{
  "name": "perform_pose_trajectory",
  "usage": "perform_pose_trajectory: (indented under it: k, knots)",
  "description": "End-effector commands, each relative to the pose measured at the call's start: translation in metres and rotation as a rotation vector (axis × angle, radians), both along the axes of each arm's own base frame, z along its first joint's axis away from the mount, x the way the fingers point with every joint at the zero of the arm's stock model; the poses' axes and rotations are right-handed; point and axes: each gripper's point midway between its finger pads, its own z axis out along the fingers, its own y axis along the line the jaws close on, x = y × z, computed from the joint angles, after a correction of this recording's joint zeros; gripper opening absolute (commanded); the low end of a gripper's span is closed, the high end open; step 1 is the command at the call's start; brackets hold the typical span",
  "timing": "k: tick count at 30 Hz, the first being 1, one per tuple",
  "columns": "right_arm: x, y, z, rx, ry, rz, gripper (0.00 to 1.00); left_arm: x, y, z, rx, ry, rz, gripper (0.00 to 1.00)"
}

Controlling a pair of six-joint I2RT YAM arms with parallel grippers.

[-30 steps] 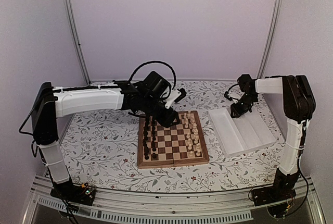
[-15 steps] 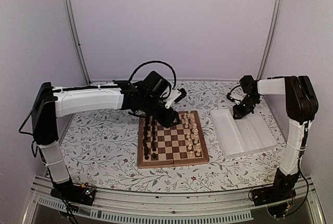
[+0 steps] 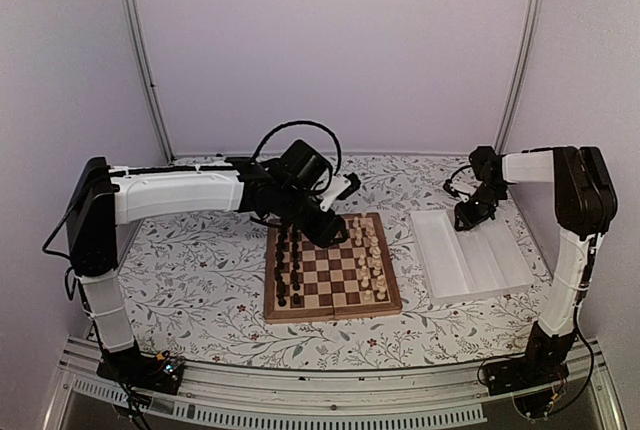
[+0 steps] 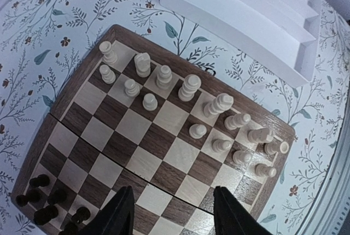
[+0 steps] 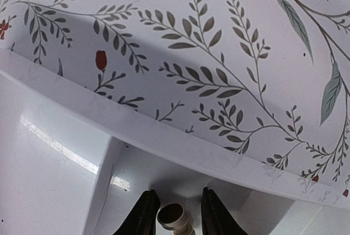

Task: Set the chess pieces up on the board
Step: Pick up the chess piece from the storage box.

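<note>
The board lies mid-table, with pale chess pieces in two rows along its right side and dark pieces along its left. My left gripper hovers open over the board's far edge. In the left wrist view its fingers stand wide apart above bare squares of the board, with the pale pieces beyond them. My right gripper is low at the white tray's far end. There its jaws are open on either side of a pale chess piece lying on its side.
The white ridged tray sits right of the board on the floral tablecloth; its rim and an inner ridge are close to my right fingers. In the left wrist view the tray lies beyond the board, and dark pieces show at lower left.
My right gripper has moved rightward along the tray's far end and its jaws have spread a little. The left arm has shifted only slightly over the board.
</note>
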Motion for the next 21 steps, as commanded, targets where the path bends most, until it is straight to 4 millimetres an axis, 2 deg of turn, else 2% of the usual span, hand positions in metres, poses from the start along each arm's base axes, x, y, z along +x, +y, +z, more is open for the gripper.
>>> perform_pose_trajectory:
  k: [1,7,14,18,21]
  knots:
    - [-0.015,-0.009,0.002,-0.020,0.024,-0.002,0.30,0.004,-0.004,-0.001,-0.011,0.019,0.002,0.52]
    - [-0.020,-0.013,-0.004,-0.014,0.044,-0.013,0.19,0.005,-0.005,-0.003,-0.010,0.024,0.001,0.52]
    - [-0.017,-0.019,0.014,0.010,0.009,-0.037,0.16,0.004,-0.005,-0.004,-0.005,0.025,0.000,0.52]
    - [-0.015,-0.008,0.042,0.141,-0.018,-0.041,0.16,0.006,-0.006,-0.004,-0.010,0.025,0.003,0.53]
    - [-0.014,0.008,0.073,0.302,-0.050,-0.032,0.16,0.007,-0.019,0.012,-0.083,0.016,-0.003,0.52]
